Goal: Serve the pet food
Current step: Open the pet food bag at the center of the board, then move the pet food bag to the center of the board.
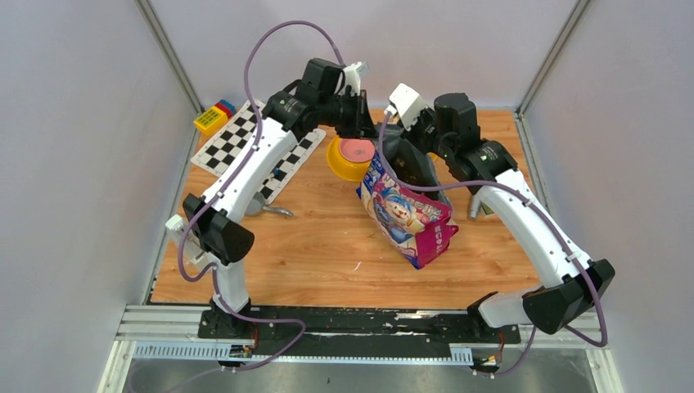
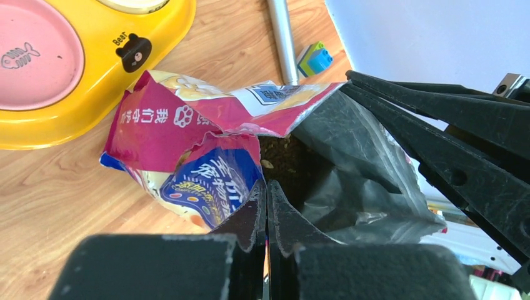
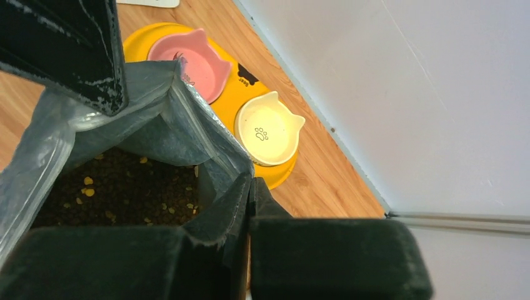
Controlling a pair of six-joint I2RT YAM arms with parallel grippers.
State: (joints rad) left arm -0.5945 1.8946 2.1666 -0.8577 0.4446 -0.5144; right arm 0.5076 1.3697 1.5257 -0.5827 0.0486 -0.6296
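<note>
- Closest to my left wrist lens, the left tool [image 2: 267,187] is clamped on the near lip of the bag [image 2: 181,125], both fingers pressed together over the foil edge.
- On the right wrist view, the right tool [image 3: 250,184] is likewise pinched closed on the opposite lip, so between them the mouth is pulled open.
- Deep inside sits the pet food [image 3: 125,187], dark pellets with a few pale ones. None is in the feeder [image 3: 228,100], whose pink bowl [image 3: 190,62] and cream bowl [image 3: 269,128] look bare.
- From above, the feeder lies at about 10 o'clock from the bag, just beside its mouth. I think the bag's base rests on the counter [image 1: 327,254], though the angle leaves me unsure.
- My read is that the bag is opened and held, with pouring not yet begun.
- Next I'd open both tools and let go of the bag's lips.
</note>
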